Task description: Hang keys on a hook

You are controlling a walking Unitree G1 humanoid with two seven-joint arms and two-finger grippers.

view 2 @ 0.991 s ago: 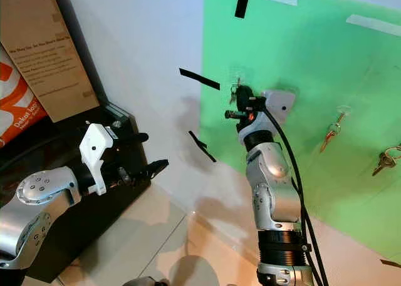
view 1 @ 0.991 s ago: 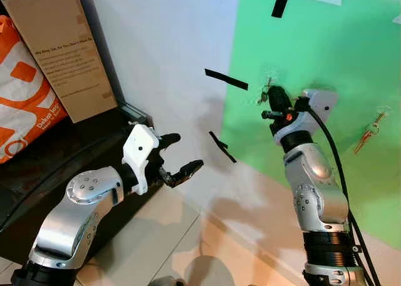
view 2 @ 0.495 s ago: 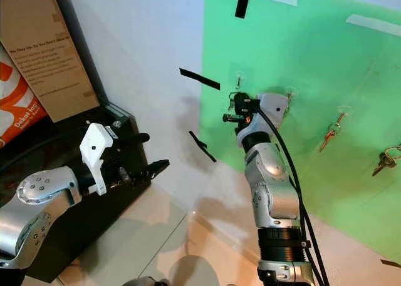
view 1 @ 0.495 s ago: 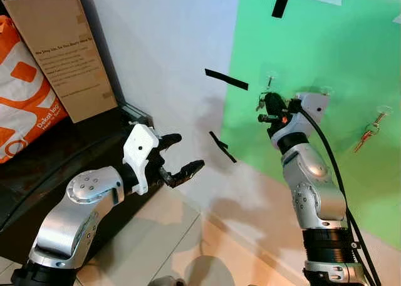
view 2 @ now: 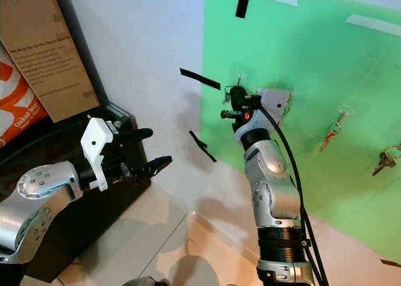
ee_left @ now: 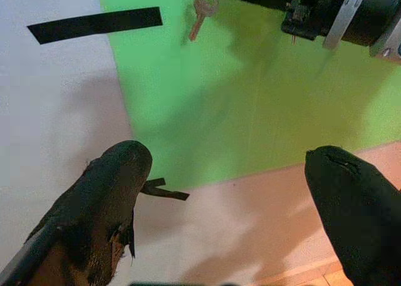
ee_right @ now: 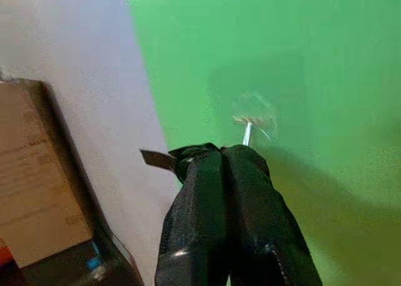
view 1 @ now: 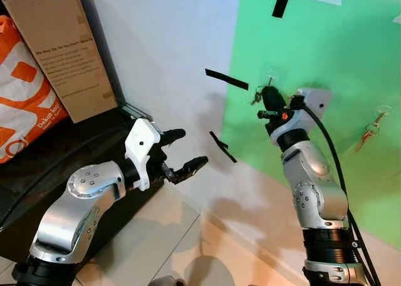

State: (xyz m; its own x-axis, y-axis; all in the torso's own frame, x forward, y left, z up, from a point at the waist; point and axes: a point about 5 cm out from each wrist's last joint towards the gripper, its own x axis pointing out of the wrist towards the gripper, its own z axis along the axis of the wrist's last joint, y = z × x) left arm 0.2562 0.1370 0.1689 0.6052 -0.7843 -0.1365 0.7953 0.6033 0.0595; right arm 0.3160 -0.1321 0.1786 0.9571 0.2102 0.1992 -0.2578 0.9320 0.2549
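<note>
So on your far left an orange bag (view 1: 25, 86) and a cardboard box (view 1: 62, 51) lean by a black cabinet (view 1: 37, 167). Your left gripper (view 1: 185, 151) hangs with its fingers wide apart in front of the white wall (view 1: 163, 42). Next comes the green sheet (view 1: 326, 54). Up there, your right gripper (view 1: 268, 97) is clenched on the keys (view 1: 257, 98), just beside a clear hook (ee_right: 249, 120). More keys (view 1: 368, 131) hang farther right.
</note>
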